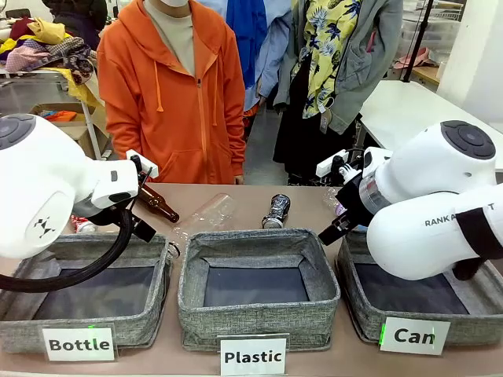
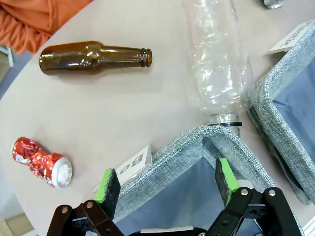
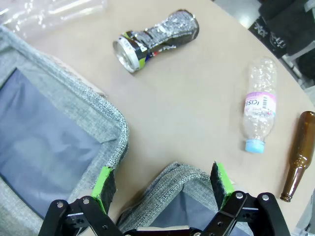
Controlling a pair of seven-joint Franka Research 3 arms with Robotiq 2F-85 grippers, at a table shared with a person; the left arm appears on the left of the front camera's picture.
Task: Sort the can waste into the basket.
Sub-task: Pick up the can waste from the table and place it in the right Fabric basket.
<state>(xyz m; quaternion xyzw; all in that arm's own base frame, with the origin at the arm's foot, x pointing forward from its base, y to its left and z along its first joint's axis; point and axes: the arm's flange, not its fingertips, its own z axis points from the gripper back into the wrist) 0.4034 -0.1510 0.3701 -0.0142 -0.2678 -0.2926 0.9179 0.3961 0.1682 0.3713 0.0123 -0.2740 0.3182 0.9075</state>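
Nearest: left gripper (image 2: 167,178) and right gripper (image 3: 162,179), both spread wide, holding nothing, hanging above basket rims. Below the right one, the Can basket (image 1: 365,314), by the table's near right corner. Farther out, past the Bottle basket (image 2: 172,152), close to the table's left edge: red can (image 2: 42,162), lying flat. Toward the far edge, behind the Plastic basket (image 1: 259,314): black-and-silver can (image 3: 155,39). Probably light, thin, bumpy, a bit slippery. Best pinched gently across the squashed middle.
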